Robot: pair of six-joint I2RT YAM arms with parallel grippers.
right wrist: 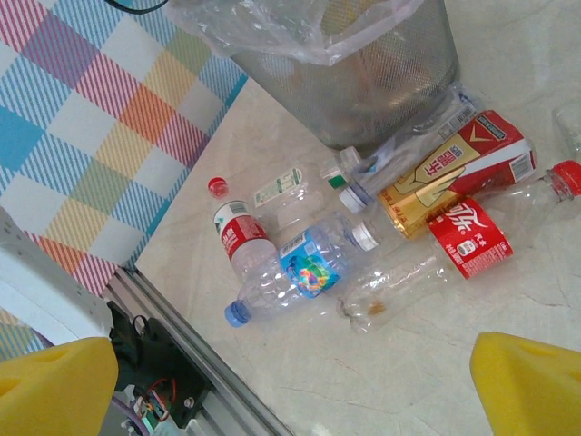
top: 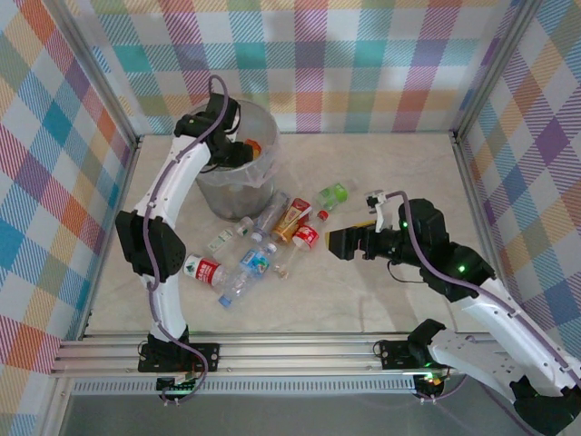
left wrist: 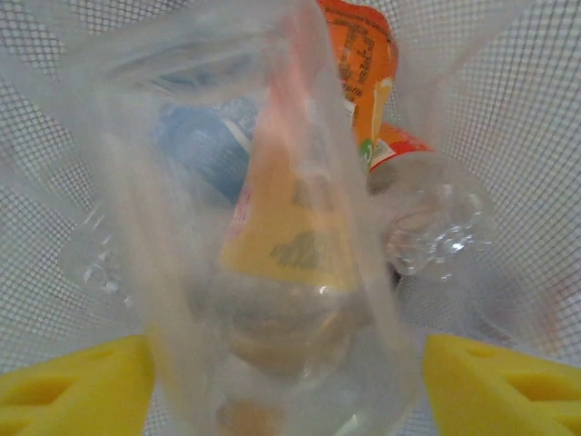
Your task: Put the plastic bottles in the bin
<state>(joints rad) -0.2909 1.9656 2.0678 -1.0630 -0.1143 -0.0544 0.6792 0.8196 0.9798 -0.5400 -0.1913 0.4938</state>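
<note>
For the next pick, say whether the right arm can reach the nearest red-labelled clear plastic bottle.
Probably yes: the open right pincer faces the red-labelled clear plastic bottle, nothing between.

Yellow fingertips [left wrist: 77, 381] stand apart above bottles [left wrist: 363, 54] (orange, perhaps blue labels) blurred behind a clear plastic bottle.
</note>
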